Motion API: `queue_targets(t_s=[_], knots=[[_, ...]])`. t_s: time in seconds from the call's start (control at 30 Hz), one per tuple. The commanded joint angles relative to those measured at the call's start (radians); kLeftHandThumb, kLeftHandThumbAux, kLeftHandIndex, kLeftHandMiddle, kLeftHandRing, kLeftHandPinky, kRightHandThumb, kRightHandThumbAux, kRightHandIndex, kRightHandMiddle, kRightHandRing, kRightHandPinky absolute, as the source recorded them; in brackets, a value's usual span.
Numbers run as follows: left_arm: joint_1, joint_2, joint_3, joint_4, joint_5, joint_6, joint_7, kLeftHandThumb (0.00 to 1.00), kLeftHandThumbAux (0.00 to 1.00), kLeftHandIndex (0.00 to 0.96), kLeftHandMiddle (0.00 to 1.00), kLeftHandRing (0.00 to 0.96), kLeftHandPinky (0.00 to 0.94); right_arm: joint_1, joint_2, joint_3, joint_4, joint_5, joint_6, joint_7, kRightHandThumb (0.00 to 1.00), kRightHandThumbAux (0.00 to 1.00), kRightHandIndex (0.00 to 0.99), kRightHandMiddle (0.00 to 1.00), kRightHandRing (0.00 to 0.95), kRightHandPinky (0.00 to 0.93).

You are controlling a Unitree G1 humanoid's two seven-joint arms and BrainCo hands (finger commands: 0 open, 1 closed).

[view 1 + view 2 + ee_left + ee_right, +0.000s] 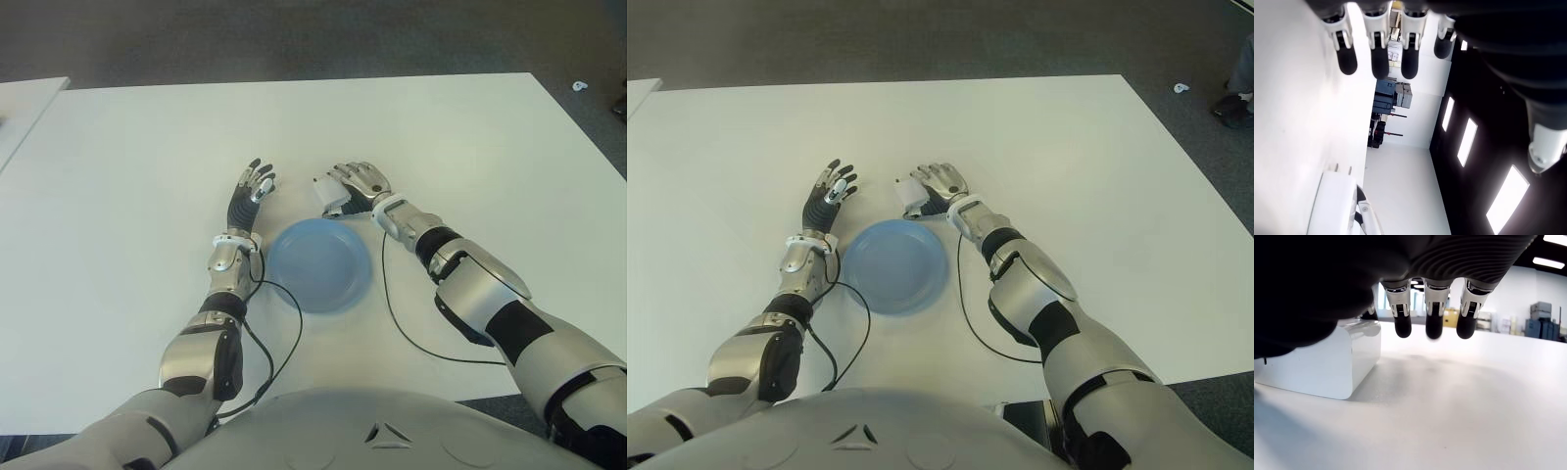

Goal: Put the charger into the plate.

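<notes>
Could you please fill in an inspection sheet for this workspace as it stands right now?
Surface: wide white table, mostly bare.
Job's things: small white block-shaped charger stands on the table just beyond the round light-blue plate, not in it.
Clutter: nothing seen on the table.
Hands: right hand sits over and beside the charger, fingers hanging down, no grip closed yet; left hand shows left of the plate's far edge, fingers extended, empty.
Cables: thin black cable loops across the table by each forearm.
Surroundings: grey carpet floor; second white table edge at far left.
</notes>
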Motion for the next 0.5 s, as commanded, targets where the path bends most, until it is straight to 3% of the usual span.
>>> queue_targets(t_s=[0.03,0.07,0.2,0.33,0.5], knots=[[0.024,-0.013,-0.003,0.019,-0.012,0.028,-0.018,0.038,0.516,0.054,0.165,0.161,0.172,0.042,0.004,0.017,0.016,-0.024,0.000,-0.033,0.612,0.523,0.390,0.549,0.551,0.558],[0.024,-0.013,-0.002,0.020,-0.013,0.029,-0.019,0.040,0.517,0.055,0.166,0.162,0.173,0.042,0.003,0.017,0.016,-0.022,0.000,-0.040,0.649,0.586,0.406,0.587,0.588,0.587],[0.019,-0.013,-0.002,0.025,-0.014,0.031,-0.019,0.047,0.518,0.061,0.171,0.166,0.174,0.047,0.006,0.010,0.020,-0.014,0.022,-0.060,0.704,0.671,0.429,0.672,0.677,0.676],[0.014,-0.012,-0.002,0.029,-0.012,0.032,-0.017,0.050,0.516,0.066,0.174,0.167,0.172,0.050,0.017,-0.016,0.020,0.011,0.039,-0.059,0.730,0.699,0.439,0.777,0.782,0.825],[0.010,-0.011,-0.002,0.035,-0.010,0.032,-0.017,0.051,0.519,0.071,0.179,0.171,0.174,0.050,0.025,-0.043,0.018,0.033,0.042,-0.033,0.738,0.707,0.440,0.844,0.836,0.864]])
